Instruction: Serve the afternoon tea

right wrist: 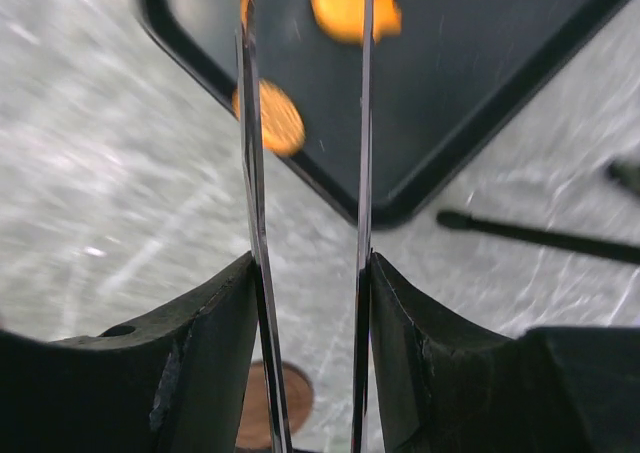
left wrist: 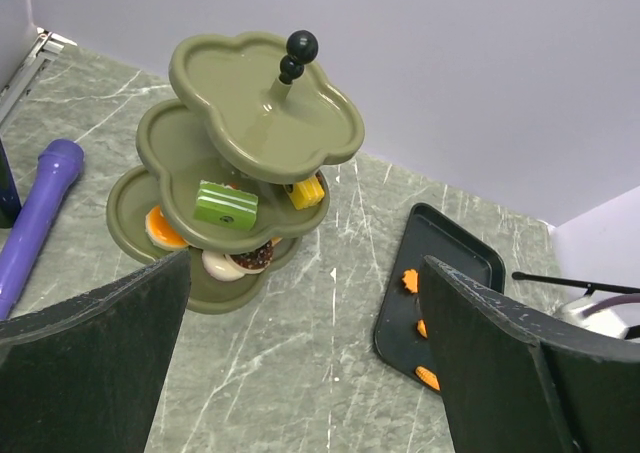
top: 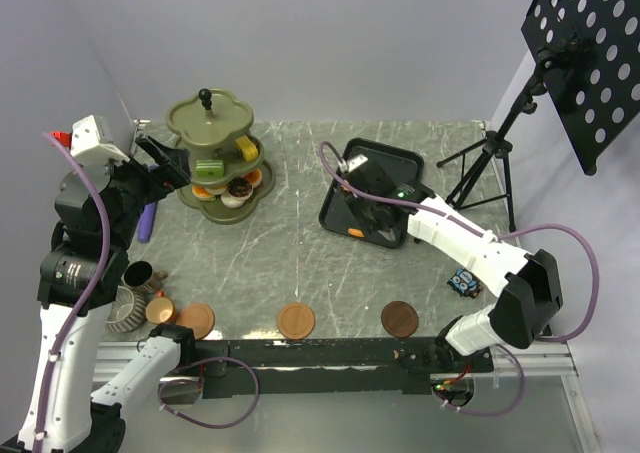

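Left gripper [left wrist: 305,271] gapes wide, holding nothing, near the olive-green three-tier stand [top: 215,123] at the table's [top: 300,243] back-left; pastries [left wrist: 226,205] on its lower tiers. Purple tool [top: 150,220] lies just left of it. Right gripper [right wrist: 308,273] is clamped on metal tongs [right wrist: 364,123] over the black tray [top: 390,156], orange pastries [right wrist: 270,118] beneath. Three saucers [top: 296,320] line the near edge, open marble between; cups [top: 128,308] cluster near-left.

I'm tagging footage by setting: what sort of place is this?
Probably a robotics lab bench, not a tearoom: plain grey walls back the marble-patterned table, a perforated black panel stands on a tripod, and cabled arms are bolted to the edge.
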{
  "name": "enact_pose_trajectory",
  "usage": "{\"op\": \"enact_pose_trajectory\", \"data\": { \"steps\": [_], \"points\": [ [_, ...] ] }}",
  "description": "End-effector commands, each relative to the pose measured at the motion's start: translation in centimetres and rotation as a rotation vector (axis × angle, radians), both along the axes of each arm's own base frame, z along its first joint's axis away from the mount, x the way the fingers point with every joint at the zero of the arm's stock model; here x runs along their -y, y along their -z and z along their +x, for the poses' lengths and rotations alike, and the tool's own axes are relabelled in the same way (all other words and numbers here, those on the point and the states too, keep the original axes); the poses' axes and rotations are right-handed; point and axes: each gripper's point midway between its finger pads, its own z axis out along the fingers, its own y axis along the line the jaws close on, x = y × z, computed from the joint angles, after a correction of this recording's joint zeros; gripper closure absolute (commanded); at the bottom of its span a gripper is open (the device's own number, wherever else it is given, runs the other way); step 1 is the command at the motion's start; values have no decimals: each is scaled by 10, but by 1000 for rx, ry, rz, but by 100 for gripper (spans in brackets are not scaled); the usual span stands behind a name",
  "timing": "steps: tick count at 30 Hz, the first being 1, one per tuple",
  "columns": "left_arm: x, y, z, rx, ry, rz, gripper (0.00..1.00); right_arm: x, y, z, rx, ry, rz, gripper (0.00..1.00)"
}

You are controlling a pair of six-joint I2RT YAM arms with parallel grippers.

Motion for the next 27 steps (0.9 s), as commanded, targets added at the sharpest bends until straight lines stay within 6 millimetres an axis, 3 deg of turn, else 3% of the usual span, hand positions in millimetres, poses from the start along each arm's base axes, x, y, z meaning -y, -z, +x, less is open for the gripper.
{"op": "enact_pose_trajectory", "data": {
  "steps": [1, 5, 16, 27],
  "points": [
    [2, -8, 2, 34, 6, -10, 0, 5, 9, 11, 23, 10, 71, 48],
    [3, -8, 1, 31, 9, -11, 0, 17, 29, 25, 1, 30, 43, 48],
    [3, -8, -2, 23, 6, -14, 0, 17, 48, 71, 25, 45, -6, 48],
    [0, -12, -2, 33, -11, -10, 0, 25, 63, 84, 0, 86, -65, 48]
  ]
}}
